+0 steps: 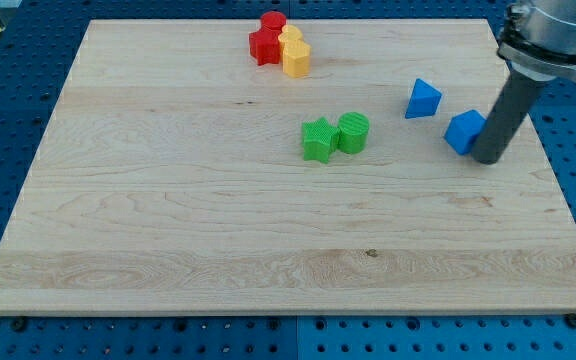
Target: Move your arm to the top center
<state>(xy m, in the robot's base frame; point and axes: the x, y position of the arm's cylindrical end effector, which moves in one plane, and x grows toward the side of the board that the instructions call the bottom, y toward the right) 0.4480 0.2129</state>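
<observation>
— Where the view's bottom begins, what lies nearest?

— Only bare wood of the table. Farther up, near the middle, a green star-shaped block touches a green cylinder on its right.

— And my tip?

— My tip rests on the table toward the view's right edge, just beside a blue block on its left, touching it or very nearly so; I cannot tell which. The dark rod rises from there with a slight lean toward the view's upper right, into the grey arm housing at the top right corner.

— Any claw, spread or pressed together?

— No claw shows; the arm ends in the plain rod.

— What else is near it?

— A blue triangular block sits to the upper left of the other blue one, apart from it.

— And farthest off?

— At the top centre a cluster: a red star-shaped block, a red cylinder behind it, and two yellow blocks pressed to their right. My tip is well apart from that top-centre area.
</observation>
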